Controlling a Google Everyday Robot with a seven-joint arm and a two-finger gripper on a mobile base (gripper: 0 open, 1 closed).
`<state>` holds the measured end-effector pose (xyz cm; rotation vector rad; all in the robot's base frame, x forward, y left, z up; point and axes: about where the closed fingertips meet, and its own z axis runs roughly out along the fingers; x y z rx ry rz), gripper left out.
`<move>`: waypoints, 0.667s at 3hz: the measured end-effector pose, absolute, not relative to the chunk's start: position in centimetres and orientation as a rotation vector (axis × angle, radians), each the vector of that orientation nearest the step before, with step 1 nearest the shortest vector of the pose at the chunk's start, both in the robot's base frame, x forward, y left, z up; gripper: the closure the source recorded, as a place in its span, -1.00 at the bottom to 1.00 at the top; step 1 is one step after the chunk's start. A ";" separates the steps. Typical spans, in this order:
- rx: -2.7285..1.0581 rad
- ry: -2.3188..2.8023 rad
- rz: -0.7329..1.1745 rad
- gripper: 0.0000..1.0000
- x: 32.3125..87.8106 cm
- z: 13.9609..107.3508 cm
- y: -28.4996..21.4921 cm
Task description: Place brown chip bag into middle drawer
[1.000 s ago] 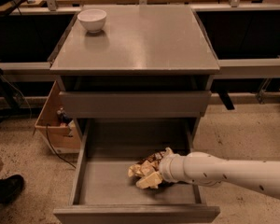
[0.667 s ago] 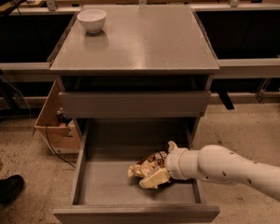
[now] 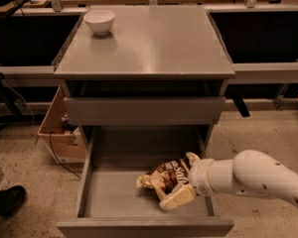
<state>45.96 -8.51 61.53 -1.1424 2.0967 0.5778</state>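
The brown chip bag (image 3: 163,176) lies crumpled on the grey floor of the pulled-out middle drawer (image 3: 116,200), right of its centre. My gripper (image 3: 179,180) reaches in from the right over the drawer's right wall. It is open, with one cream finger (image 3: 178,198) in front of the bag and the other (image 3: 192,158) behind it. The bag rests between them on the floor, its right end hidden by the wrist.
The shut upper drawer front (image 3: 144,110) overhangs the back of the open drawer. A small white bowl (image 3: 99,21) stands at the cabinet top's far left corner. A cardboard box (image 3: 59,130) sits on the floor left of the cabinet, and a dark shoe (image 3: 5,201) lies at the lower left.
My arm has drawn back to the right and slightly up. The bag has stayed on the drawer floor, now more exposed around its middle.
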 end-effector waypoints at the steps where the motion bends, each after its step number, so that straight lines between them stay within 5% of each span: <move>1: -1.143 2.097 0.578 -1.00 46.0 61.5 -8.5; 2: -1.124 2.091 0.538 -1.00 45.6 62.3 -11.2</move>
